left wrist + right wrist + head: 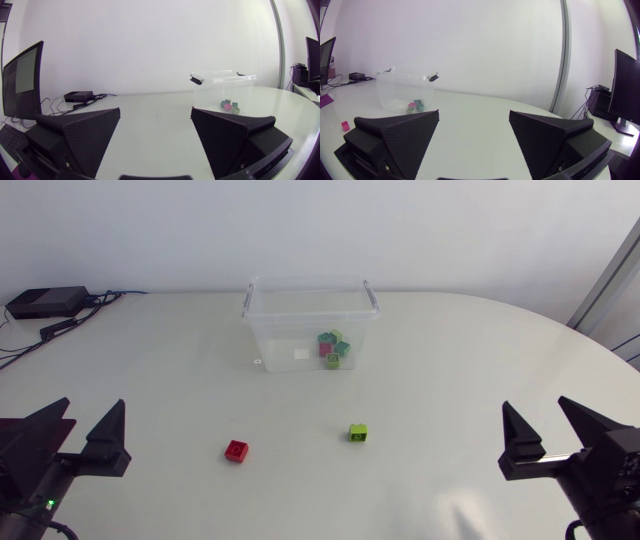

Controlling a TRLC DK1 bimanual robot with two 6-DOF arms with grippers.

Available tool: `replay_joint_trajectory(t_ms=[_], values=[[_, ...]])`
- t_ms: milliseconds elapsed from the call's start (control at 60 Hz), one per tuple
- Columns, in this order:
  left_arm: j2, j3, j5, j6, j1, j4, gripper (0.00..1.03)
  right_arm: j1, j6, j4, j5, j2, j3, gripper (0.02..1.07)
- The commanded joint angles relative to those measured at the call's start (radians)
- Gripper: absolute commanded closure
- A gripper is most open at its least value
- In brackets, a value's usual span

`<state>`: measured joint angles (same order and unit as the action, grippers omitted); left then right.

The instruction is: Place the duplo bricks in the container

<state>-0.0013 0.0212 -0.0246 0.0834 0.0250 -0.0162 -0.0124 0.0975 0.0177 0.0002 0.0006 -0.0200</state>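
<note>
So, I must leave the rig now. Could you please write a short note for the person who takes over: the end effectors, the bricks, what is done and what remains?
Left end effector: open, empty, at the left side of the table, touching no brick.
Right end effector: open, empty, at the right side.
Container: clear, no lid on it, at the far middle of the table.
Done: a small cluster of bricks lies inside it.
Left: the red brick and the green brick lie on the table in front of the container, apart from each other. The red one is nearer the left arm.
</note>
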Motion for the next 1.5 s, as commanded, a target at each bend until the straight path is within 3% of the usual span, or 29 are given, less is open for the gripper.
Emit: replay_joint_trajectory(t_ms=[0,633,667,700,717,733,750,767,867,900,917,933,950,967,983,1000,1333,1483], values=[[-0.011,-0.018,-0.001,0.007,-0.005,0.007,0.04,-0.008,-0.019,-0.013,-0.005,-0.005,0.020,0.06],[-0.011,-0.018,-0.001,0.007,-0.008,0.005,0.04,-0.018,-0.019,-0.007,-0.005,-0.002,0.020,0.08],[-0.011,-0.018,-0.001,0.007,-0.008,0.005,0.04,-0.018,-0.021,-0.005,-0.005,-0.001,0.020,0.15],[-0.011,-0.018,-0.001,0.007,-0.007,0.005,0.04,-0.017,-0.022,-0.005,-0.005,-0.001,0.020,0.31],[-0.011,-0.018,-0.001,0.007,-0.007,0.005,0.04,-0.017,-0.022,-0.005,-0.005,-0.001,0.020,0.33],[-0.011,-0.018,-0.001,0.007,-0.007,0.005,0.04,-0.018,-0.024,-0.007,-0.005,-0.004,0.020,0.63],[-0.011,-0.018,-0.001,0.007,-0.007,0.005,0.04,-0.020,-0.024,-0.009,-0.005,-0.005,0.020,0.78],[-0.011,-0.018,-0.001,0.007,-0.005,0.005,0.04,-0.023,-0.024,-0.015,-0.005,-0.007,0.020,1.07],[-0.011,-0.018,-0.001,0.007,-0.005,0.004,0.04,-0.004,-0.041,-0.021,-0.002,-0.007,0.022,1.02],[-0.011,-0.018,-0.001,0.007,-0.005,0.004,0.04,-0.006,-0.039,-0.025,0.000,-0.008,0.023,0.94],[-0.011,-0.018,-0.001,0.007,-0.007,0.004,0.04,-0.009,-0.038,-0.024,-0.003,-0.008,0.022,0.82],[-0.011,-0.018,-0.001,0.007,-0.007,0.005,0.04,-0.011,-0.036,-0.019,-0.006,-0.008,0.022,0.63],[-0.011,-0.018,-0.001,0.007,-0.007,0.004,0.04,-0.011,-0.036,-0.018,-0.006,-0.008,0.022,0.55],[-0.011,-0.018,-0.001,0.007,-0.007,0.005,0.04,-0.014,-0.036,-0.012,-0.006,-0.007,0.020,0.27],[-0.011,-0.018,-0.001,0.007,-0.007,0.005,0.04,-0.012,-0.038,-0.010,-0.006,-0.005,0.020,0.12],[-0.011,-0.018,-0.001,0.007,-0.007,0.005,0.04,-0.012,-0.038,-0.010,-0.006,-0.005,0.020,0.09],[-0.014,-0.014,-0.001,-0.005,-0.005,0.009,0.04,-0.018,-0.039,-0.030,0.001,-0.007,0.020,0.07],[0.043,0.115,-0.001,-0.085,0.009,-0.030,0.06,-0.063,-0.079,0.021,0.015,0.027,-0.064,0.07]])
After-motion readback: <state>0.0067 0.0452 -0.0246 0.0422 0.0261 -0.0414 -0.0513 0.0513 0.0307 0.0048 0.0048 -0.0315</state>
